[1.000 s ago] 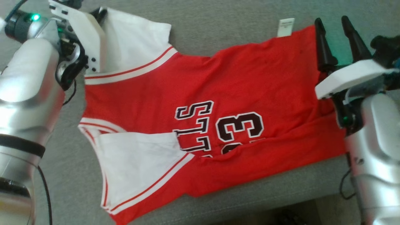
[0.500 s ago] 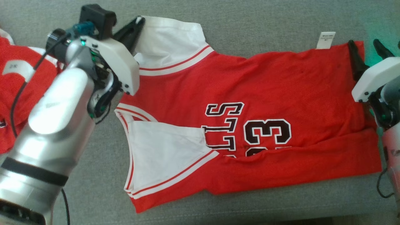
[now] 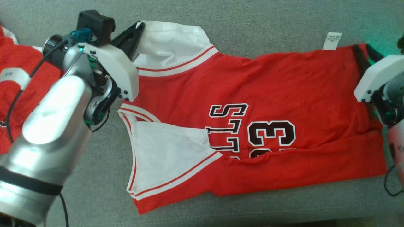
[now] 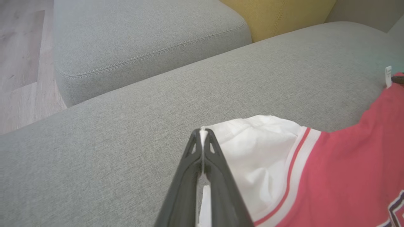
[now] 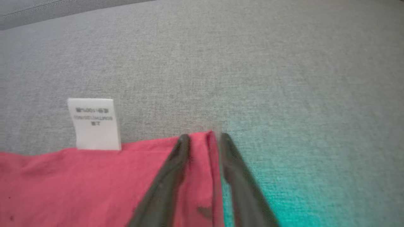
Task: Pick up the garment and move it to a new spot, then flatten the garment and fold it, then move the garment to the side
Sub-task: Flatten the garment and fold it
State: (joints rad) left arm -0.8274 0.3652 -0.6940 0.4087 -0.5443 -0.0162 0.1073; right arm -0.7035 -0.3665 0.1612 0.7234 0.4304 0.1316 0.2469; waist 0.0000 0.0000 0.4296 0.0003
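The garment (image 3: 252, 94), a red jersey with white sleeves and dark lettering, lies spread on the grey sofa seat (image 3: 252, 19). My left gripper (image 3: 139, 26) is at its far left corner, shut on the edge of the white sleeve (image 4: 258, 138); the left wrist view shows white cloth pinched at the tips of that gripper (image 4: 202, 132). My right gripper (image 3: 364, 50) is at the garment's far right corner. In the right wrist view that gripper (image 5: 203, 137) has its fingers a little apart, straddling the red hem corner (image 5: 202, 157), with cloth between them.
A white care label (image 3: 334, 41) sticks out from the far hem, left of my right gripper. Another red garment (image 3: 19, 78) lies at the left edge. The seat's front edge (image 3: 284, 214) runs along the bottom. A second grey cushion (image 4: 142, 41), a yellow cushion (image 4: 277, 15) and wood floor (image 4: 22, 63) lie beyond.
The head camera has shifted, sliding the picture right. My right gripper's fingers have narrowed around the hem corner. The left gripper keeps its hold on the sleeve.
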